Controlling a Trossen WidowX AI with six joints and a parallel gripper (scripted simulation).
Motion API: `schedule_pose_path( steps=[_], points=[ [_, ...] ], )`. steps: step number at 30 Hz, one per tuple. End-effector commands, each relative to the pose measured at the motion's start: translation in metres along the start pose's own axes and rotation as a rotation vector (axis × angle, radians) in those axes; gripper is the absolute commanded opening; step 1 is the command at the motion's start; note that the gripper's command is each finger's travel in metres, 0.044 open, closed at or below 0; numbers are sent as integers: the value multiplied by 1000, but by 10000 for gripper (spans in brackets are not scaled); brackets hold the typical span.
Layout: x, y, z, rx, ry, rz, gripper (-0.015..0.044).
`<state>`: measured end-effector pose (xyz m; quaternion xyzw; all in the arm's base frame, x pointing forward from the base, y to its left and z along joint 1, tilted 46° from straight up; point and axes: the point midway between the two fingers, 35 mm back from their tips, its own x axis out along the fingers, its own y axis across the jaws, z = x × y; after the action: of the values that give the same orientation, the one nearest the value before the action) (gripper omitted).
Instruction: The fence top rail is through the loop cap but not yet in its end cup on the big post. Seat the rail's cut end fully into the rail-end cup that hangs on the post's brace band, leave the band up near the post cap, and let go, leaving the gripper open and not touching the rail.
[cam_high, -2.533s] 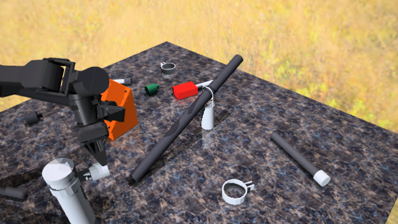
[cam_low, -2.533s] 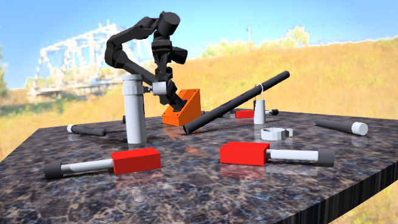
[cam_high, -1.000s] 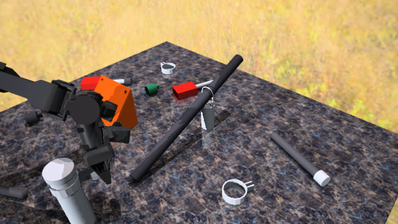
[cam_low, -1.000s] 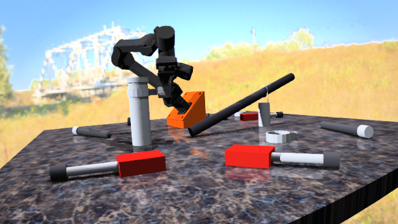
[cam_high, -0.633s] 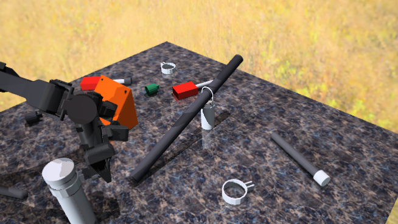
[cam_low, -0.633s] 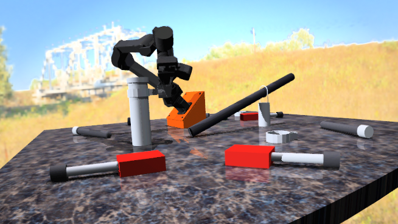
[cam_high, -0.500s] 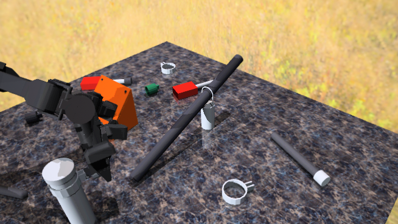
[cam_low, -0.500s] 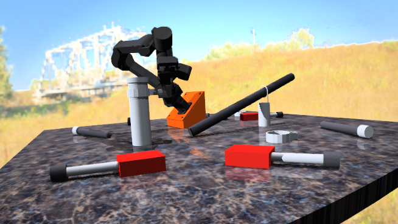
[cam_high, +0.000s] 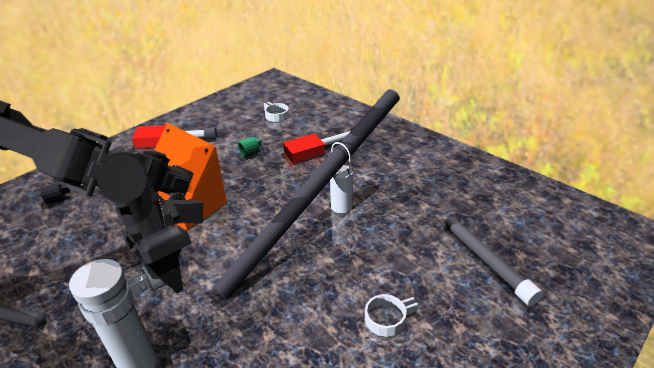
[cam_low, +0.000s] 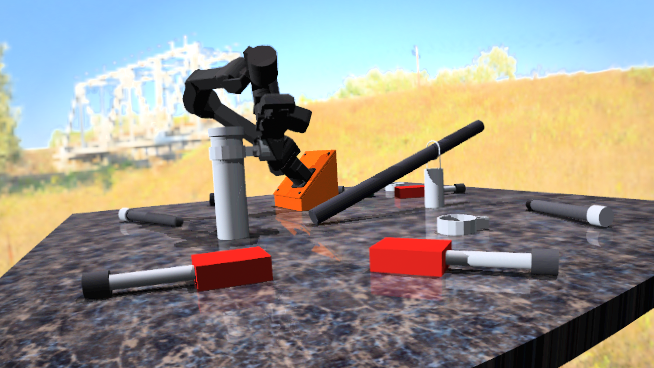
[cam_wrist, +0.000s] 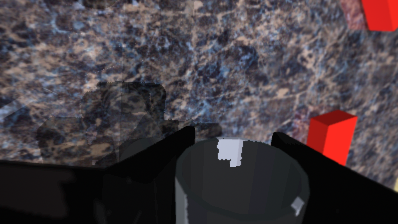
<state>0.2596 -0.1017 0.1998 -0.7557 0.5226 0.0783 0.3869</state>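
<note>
The grey big post (cam_high: 131, 345) (cam_low: 231, 200) stands upright. Its brace band (cam_high: 107, 312) (cam_low: 227, 152) sits just below the post cap (cam_high: 97, 280) (cam_low: 226, 131). My gripper (cam_high: 175, 282) (cam_low: 276, 167) (cam_wrist: 232, 138) is shut on the rail-end cup (cam_high: 141, 283) (cam_low: 260, 151) (cam_wrist: 245, 185) beside the band; in the wrist view the cup's open mouth shows between the fingers. The dark rail (cam_high: 285, 225) (cam_low: 395, 177) slopes through the wire loop (cam_high: 349, 155) (cam_low: 440, 150) above the short post (cam_high: 341, 195) (cam_low: 434, 190). Its low end is down at the table, apart from the cup and gripper.
An orange wedge (cam_high: 192, 160) (cam_low: 322, 180) stands behind the gripper. A loose band (cam_high: 385, 315) (cam_low: 456, 225) and a white-capped dark rod (cam_high: 487, 255) (cam_low: 565, 210) lie beyond the rail. Red blocks (cam_high: 304, 148) (cam_low: 232, 267) (cam_wrist: 336, 137) with rods lie around, and a green fitting (cam_high: 248, 147) lies farther back.
</note>
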Motion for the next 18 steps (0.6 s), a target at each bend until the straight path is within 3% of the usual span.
schedule_pose_path(
  steps=[1, 18],
  points=[
    [-1, 3, 0, -33, -15, 1, 0],
    [-8, 15, -1, -165, -91, 2, 0]
  ],
)
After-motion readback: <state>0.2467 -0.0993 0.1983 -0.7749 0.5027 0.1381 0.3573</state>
